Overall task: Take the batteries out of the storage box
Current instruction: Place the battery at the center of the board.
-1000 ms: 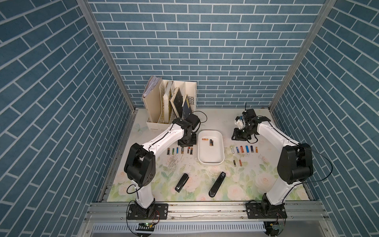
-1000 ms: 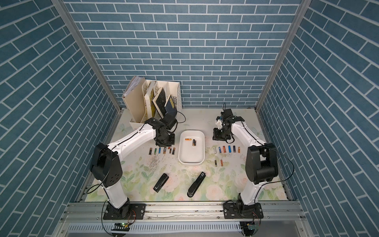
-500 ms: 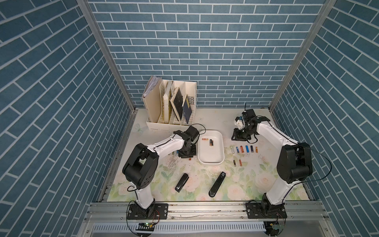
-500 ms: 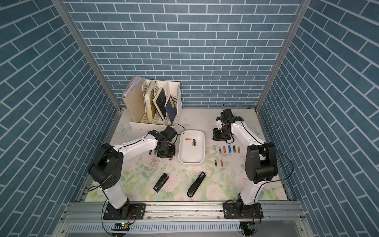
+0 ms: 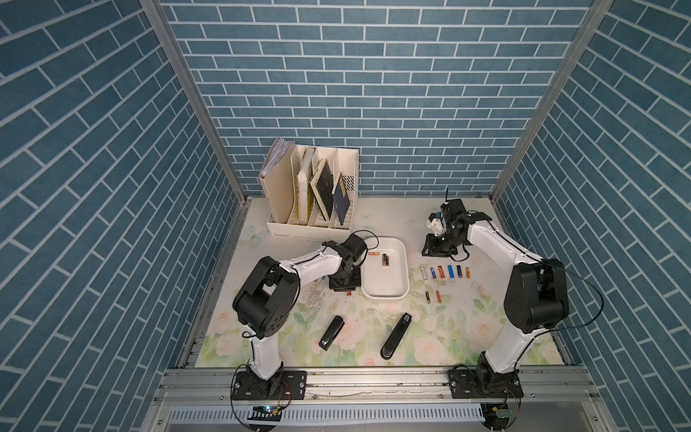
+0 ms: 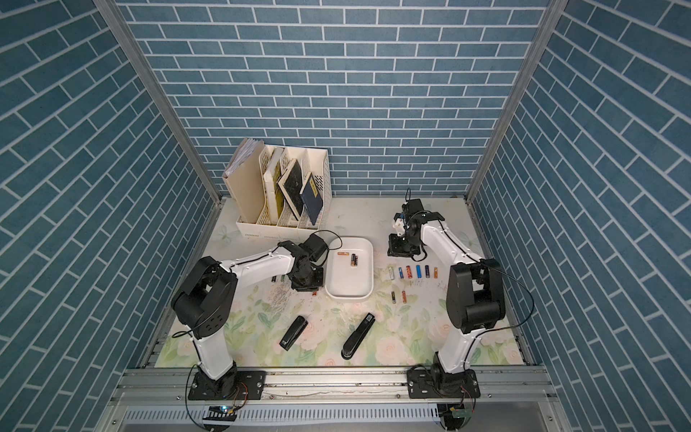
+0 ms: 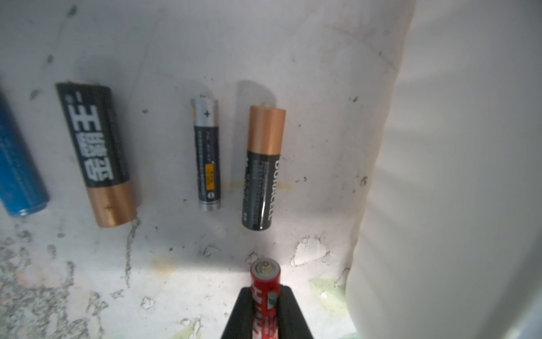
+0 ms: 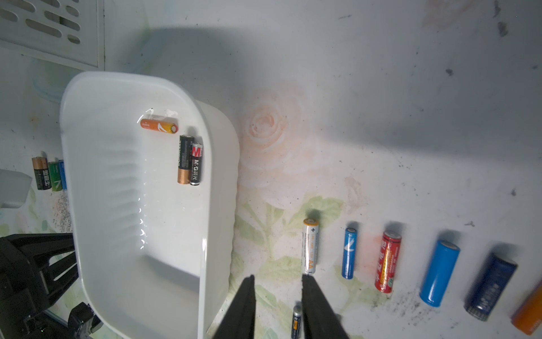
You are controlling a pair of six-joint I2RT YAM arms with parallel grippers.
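Left wrist view: the left claw (image 7: 265, 296) pinched a red cell (image 7: 264, 278), its capped end poking past the fingertips, low over the mat (image 7: 322, 88) just beside the outer wall of the box (image 7: 440, 176). Beyond it lay cells already unloaded: a copper-topped cell (image 7: 264, 167), a thin cell (image 7: 206, 152), a black-and-gold cell (image 7: 96, 152) and a blue cell (image 7: 17, 170), the last cut off by the frame edge.

On the box's other side the right claw (image 8: 278, 278) hung spread and apparently empty near its own row (image 8: 310, 246). Three cells (image 8: 184, 160) lay inside the box, toward the end nearer the back wall.

The step in hand looked like the set-down of the red cell outside the box. The next move would call for lowering it until it lay flat in line with its neighbours, then parting the jaws gently so the round body did not roll. After that, a reach back into the box for the last three.

In both top views the left claw sat hidden under its own wrist, and the arm covered most of its row. Whether the red cell touched the mat could not be told. A small cell (image 8: 296, 320) showing between the right claw's fingers seemed to lie on the mat below, ungripped, but the frame cut it off.
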